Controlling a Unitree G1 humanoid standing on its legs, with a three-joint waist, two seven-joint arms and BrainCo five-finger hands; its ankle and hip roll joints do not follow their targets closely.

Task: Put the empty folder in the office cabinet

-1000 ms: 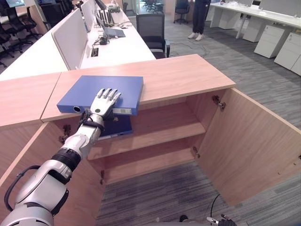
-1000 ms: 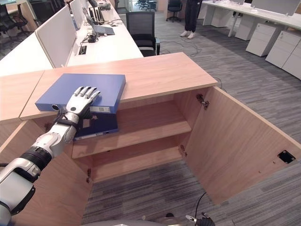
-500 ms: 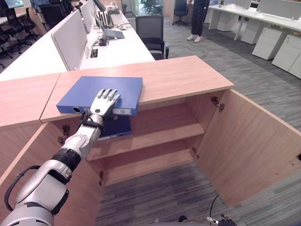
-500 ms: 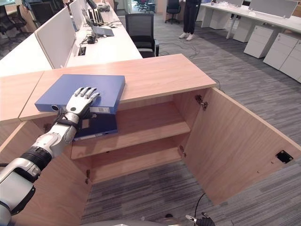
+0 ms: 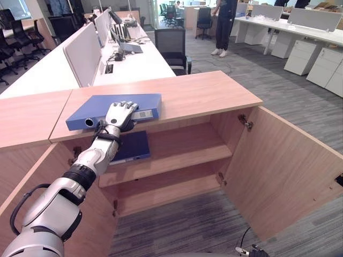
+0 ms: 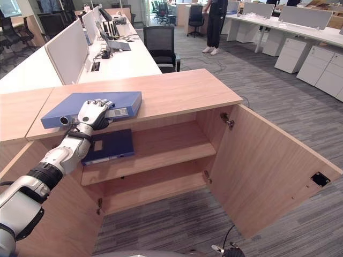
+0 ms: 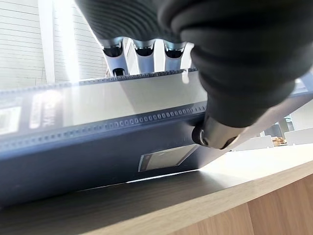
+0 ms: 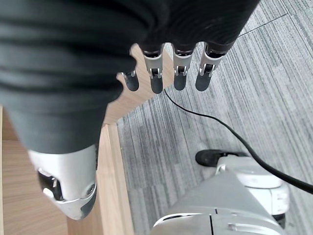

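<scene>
Left hand (image 5: 120, 115) at the near edge of the blue folder (image 5: 115, 107) on the cabinet top (image 5: 203, 91); fingers lie over the folder's upper cover. In the left wrist view the thumb (image 7: 215, 132) sits under the folder, against its lower cover, fingers (image 7: 142, 51) over the top edge, so the hand is clamped on the folder's near edge. The folder lies tilted on the wooden top, towards its left end, spine with its round finger hole (image 5: 89, 122) facing the robot, near edge raised at the lip of the top.

Right hand (image 8: 166, 73) hangs low beside the cabinet over grey carpet (image 8: 234, 98), fingers relaxed and slightly bent, holding nothing.

Office cabinet (image 5: 177, 155) below: both doors open, right door (image 5: 284, 176) swung wide. Two wooden shelves (image 5: 182, 147) inside. A second blue folder (image 5: 131, 147) lies flat on the upper shelf, left side, directly under the hand.

Beyond: white desks (image 5: 128, 59) with divider panels, a dark office chair (image 5: 171, 45) just behind the cabinet, white drawer units (image 5: 313, 59) far right. A person's legs (image 5: 222, 27) stand in the aisle at the back.
</scene>
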